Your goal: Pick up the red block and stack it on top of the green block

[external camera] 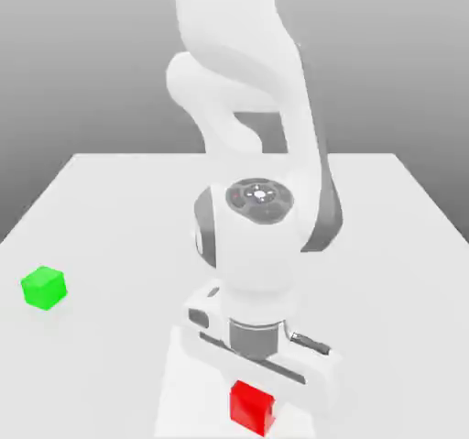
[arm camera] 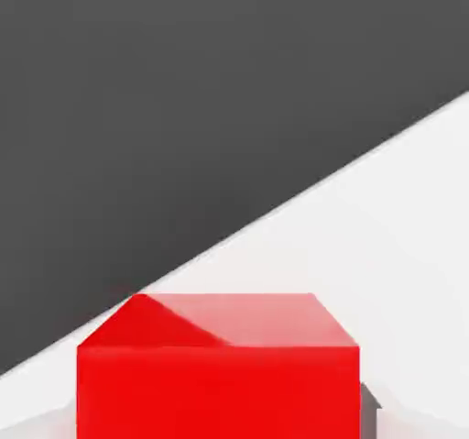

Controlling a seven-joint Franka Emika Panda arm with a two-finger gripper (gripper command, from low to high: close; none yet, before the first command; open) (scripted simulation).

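Note:
The red block (external camera: 252,406) (arm camera: 220,373) sits near the table's front edge, directly under the arm's white hand. My gripper (external camera: 256,391) has come straight down over it and is shut on the red block, which stands very close in the hand view. The green block (external camera: 44,288) rests on the table well off to the exterior view's left, a little farther back than the red one, apart from the arm.
The white table (external camera: 110,208) runs back to a grey backdrop. The arm's bulky white links (external camera: 252,245) rise over the middle of the table. In the hand view the table edge (arm camera: 302,199) cuts diagonally against a dark ground.

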